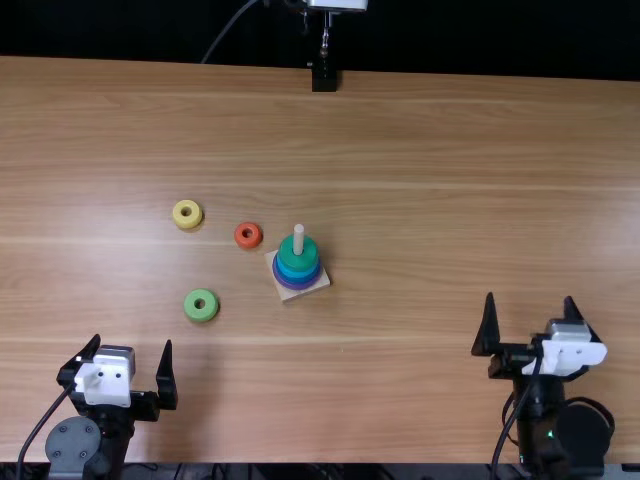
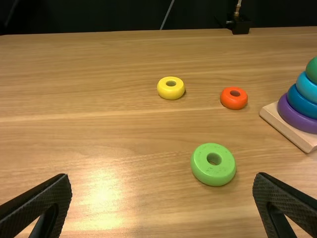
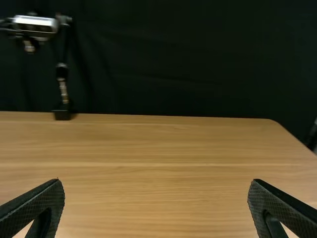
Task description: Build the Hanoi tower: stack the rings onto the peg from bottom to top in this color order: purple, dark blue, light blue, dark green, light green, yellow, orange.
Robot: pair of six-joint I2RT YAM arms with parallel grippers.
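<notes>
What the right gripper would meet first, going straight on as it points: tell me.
The way looks free across the table ahead of the right gripper, as far as the top view shows. Its height and downward tilt are hard to judge, so it might touch the tabletop first.

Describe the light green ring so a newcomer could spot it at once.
On the wooden table, find the pale square base. Left of it in the top view lie three loose rings. Yours is the light green ring, nearest the left claw and wider than the yellow ring and orange ring.
</notes>
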